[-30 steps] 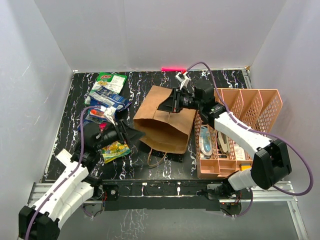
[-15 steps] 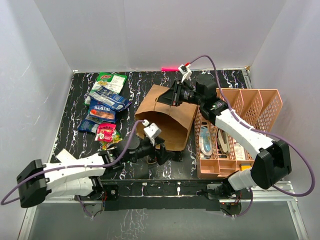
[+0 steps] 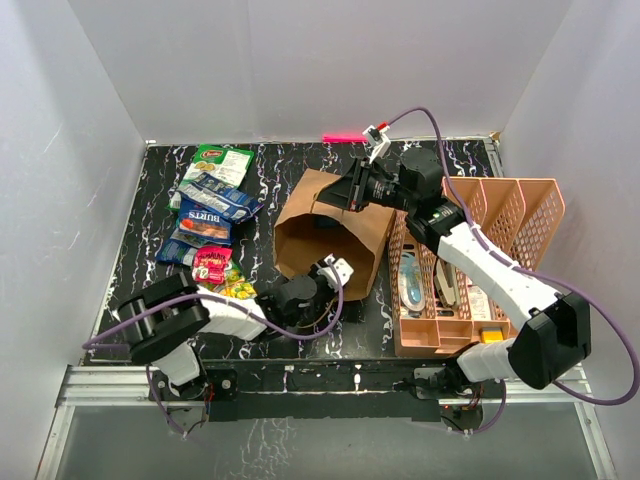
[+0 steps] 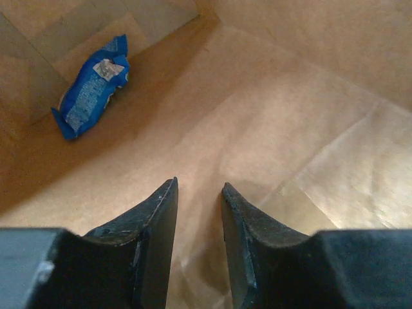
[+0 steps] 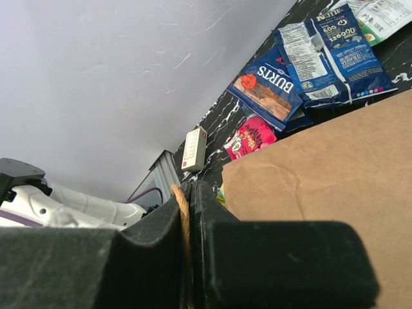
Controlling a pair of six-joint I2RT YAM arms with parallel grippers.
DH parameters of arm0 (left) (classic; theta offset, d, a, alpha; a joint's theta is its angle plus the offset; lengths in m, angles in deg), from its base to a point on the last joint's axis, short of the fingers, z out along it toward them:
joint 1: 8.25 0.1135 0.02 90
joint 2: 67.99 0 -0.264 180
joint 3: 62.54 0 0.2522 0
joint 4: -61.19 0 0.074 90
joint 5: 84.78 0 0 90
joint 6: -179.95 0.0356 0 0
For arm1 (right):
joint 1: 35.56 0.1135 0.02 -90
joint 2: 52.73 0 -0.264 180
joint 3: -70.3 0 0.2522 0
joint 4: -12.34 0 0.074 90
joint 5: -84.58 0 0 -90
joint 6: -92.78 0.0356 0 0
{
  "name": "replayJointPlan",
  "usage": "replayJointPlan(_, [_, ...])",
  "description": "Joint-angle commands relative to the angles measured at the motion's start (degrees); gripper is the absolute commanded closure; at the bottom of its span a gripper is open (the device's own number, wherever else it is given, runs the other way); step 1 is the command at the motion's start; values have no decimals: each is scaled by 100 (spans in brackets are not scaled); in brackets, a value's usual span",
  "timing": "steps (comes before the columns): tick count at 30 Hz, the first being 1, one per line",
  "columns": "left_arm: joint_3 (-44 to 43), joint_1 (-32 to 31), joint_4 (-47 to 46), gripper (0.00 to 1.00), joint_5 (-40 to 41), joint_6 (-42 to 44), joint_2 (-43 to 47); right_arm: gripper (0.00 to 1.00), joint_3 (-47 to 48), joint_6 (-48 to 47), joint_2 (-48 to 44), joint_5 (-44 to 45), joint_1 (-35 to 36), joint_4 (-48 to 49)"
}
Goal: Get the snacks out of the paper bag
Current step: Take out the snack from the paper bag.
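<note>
The brown paper bag (image 3: 345,235) lies on its side with its mouth toward the near edge. My right gripper (image 3: 352,194) is shut on the bag's upper handle and holds it up; in the right wrist view a tan strip of the paper bag (image 5: 322,187) sits pinched in the right gripper (image 5: 191,188). My left gripper (image 3: 322,283) is inside the mouth. Seen from the left wrist, the left gripper (image 4: 199,187) stands open with a narrow gap and nothing in it. One blue snack packet (image 4: 90,90) lies deep in the bag, ahead and to the left. Several snacks (image 3: 210,215) lie on the table to the left.
A salmon-pink perforated organiser (image 3: 520,205) with pale stationery stands right of the bag, under my right arm. A pink marker (image 3: 347,137) lies at the back edge. White walls close the table on three sides.
My left arm swung from the snack pile to the bag's mouth and reached inside, its jaws narrowing. My right gripper raised the bag's rim, so the mouth gapes wider.
</note>
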Motion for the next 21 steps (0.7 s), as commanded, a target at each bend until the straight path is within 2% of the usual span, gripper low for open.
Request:
replayJointPlan(1, [-481,95,-842,70,462,395,-426,92,167,101,-237,30,20,205])
replayJointPlan(9, [-1067,379,-979,76,565,337,-1054,92,173,98,-331,24,88,120])
replayJointPlan(13, [-1395,722,-445,76,196,-159,-1239,92,207,92,-315,9,104,110])
replayJointPlan(15, [-1547,840,-243,75,282,-218,-1424,92,208,89,-318,-20,134,110])
replayJointPlan(21, [-1773,1059,-673,68,561,649,-2029,92,171,118,-303,4,210,146])
